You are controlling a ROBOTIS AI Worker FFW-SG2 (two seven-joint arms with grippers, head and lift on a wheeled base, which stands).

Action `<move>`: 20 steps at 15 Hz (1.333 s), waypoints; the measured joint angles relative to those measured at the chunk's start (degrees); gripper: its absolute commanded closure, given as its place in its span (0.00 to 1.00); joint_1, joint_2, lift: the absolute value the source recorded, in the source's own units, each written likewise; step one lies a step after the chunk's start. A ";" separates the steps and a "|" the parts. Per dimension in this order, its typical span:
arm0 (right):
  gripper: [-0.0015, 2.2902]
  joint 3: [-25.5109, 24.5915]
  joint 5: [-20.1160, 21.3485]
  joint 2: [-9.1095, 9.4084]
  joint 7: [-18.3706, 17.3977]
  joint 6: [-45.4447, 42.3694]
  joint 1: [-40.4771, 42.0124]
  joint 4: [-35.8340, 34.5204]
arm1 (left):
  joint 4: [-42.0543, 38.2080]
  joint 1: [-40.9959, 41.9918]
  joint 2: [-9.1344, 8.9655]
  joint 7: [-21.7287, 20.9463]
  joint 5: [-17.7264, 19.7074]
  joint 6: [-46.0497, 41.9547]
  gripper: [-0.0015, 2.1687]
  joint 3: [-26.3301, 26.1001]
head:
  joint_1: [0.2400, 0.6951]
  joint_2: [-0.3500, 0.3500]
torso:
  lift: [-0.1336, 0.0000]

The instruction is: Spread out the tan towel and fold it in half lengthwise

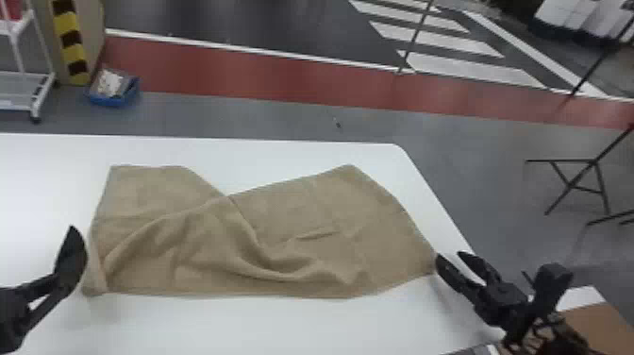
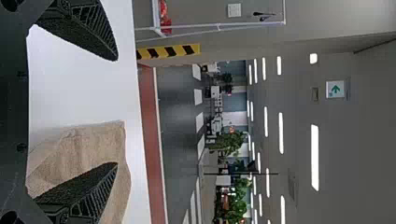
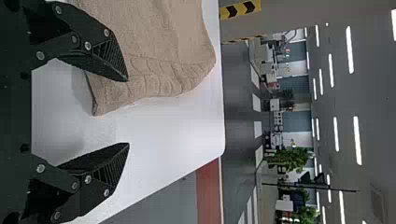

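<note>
Left hand [image 1: 71,257] and right hand [image 1: 449,255] are both spread, at opposite sides of the tan towel [image 1: 292,212], which lies wrinkled. Beyond this towel, one blue bin [image 1: 106,101] contains something white [image 1: 110,83].

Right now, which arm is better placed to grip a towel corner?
Right, probably: the right gripper is by a corner of the tan towel; the left gripper hangs beside its left edge, between corners.

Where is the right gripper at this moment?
In the head view, the right gripper is at the right side, just beside the right end of the tan towel, near the right edge of the white table.
</note>
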 measured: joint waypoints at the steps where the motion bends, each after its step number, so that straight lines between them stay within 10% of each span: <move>1: 0.21 -0.11 -0.01 0.13 0.15 1.06 0.37 -0.67 | 0.10 -0.09 0.00 0.00 0.00 0.00 0.04 -0.06 | 1.00 0.00 | 0.04; 20: 0.58 -0.40 -0.05 1.46 0.17 16.23 1.27 -10.76 | 0.09 -0.17 0.33 0.09 0.35 0.00 0.04 -0.02 | 1.00 0.01 | 0.04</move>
